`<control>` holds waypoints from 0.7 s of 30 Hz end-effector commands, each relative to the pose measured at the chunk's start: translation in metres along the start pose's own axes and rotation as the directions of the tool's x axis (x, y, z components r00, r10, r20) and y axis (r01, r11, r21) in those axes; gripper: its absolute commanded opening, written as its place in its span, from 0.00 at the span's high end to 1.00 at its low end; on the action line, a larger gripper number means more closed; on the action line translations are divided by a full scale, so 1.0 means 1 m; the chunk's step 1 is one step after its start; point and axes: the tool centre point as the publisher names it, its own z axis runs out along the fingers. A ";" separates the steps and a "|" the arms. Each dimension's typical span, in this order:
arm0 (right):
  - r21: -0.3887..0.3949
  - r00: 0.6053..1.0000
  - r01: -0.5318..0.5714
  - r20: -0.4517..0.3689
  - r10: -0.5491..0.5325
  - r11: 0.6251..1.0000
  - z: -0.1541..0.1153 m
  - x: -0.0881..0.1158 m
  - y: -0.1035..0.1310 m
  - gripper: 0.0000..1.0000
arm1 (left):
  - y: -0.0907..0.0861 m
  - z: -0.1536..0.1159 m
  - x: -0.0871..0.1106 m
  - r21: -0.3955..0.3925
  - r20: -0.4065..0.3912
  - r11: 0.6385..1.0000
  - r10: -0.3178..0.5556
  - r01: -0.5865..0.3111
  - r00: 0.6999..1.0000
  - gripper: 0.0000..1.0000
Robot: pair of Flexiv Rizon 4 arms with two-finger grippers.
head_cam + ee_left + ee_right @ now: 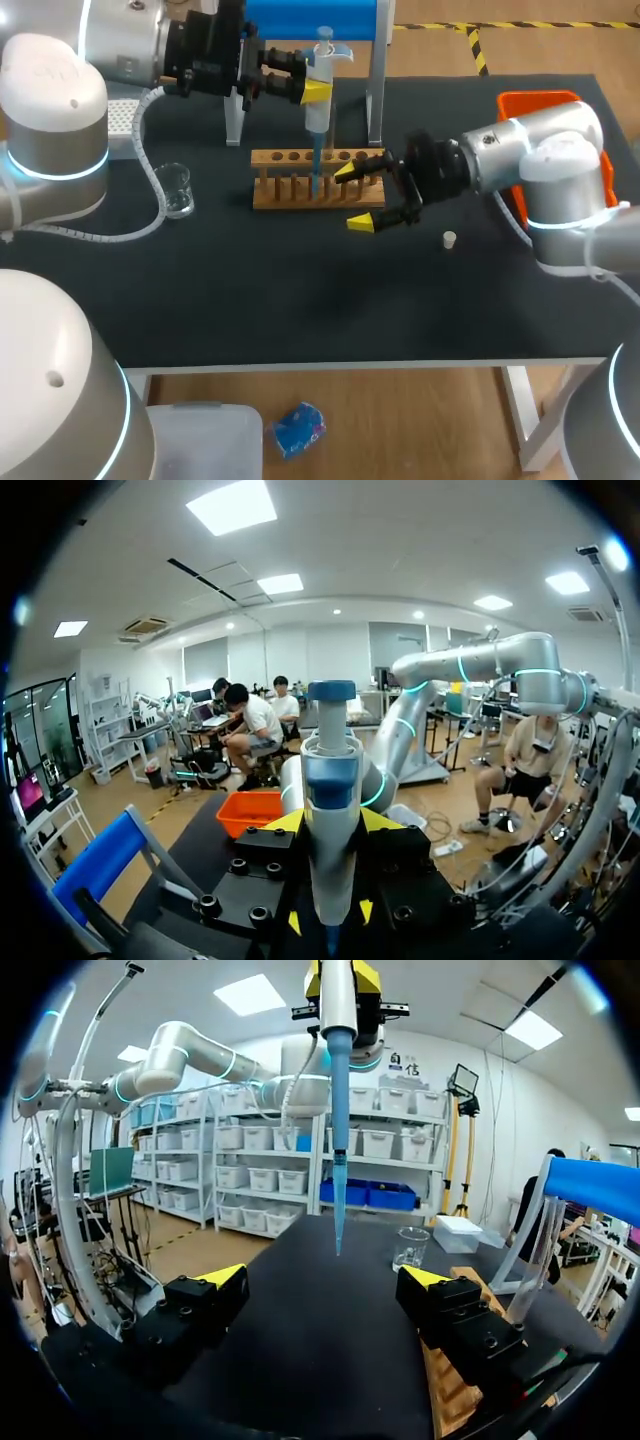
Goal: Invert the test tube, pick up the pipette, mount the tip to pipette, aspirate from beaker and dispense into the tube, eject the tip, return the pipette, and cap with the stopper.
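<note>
The left gripper [300,85] pinches the smooth white-and-blue plastic pipette [320,90] upright. Its slender tapered tip [315,170] points down at the wooden rack [290,185], probably lined up to dispense. The right gripper [356,197] hangs spread wide beside the rack. The glass tube stands in the rack.

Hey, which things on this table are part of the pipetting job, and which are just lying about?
Job: pipette in left gripper, tip, beaker, rack, glass tube, stopper, stand, tip box.
Lying about: orange bin, though it might take spent tips.
</note>
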 end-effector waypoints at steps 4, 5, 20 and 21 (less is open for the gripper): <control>-0.005 1.000 0.002 -0.001 -0.002 1.000 0.000 0.000 -0.003 0.00 | 0.000 0.000 0.000 0.001 0.000 1.000 0.001 -0.001 1.000 1.00; -0.005 1.000 0.002 -0.001 -0.002 1.000 0.000 0.000 -0.003 0.00 | 0.000 0.000 0.000 0.001 0.000 1.000 0.001 -0.001 1.000 1.00; -0.005 1.000 0.002 -0.001 -0.002 1.000 0.000 0.000 -0.003 0.00 | 0.026 -0.045 -0.024 0.007 0.117 0.999 -0.050 0.049 0.992 1.00; -0.005 1.000 0.002 -0.001 -0.002 1.000 0.000 0.000 -0.003 0.00 | 0.030 -0.054 -0.029 0.012 0.132 0.999 -0.049 0.048 0.990 1.00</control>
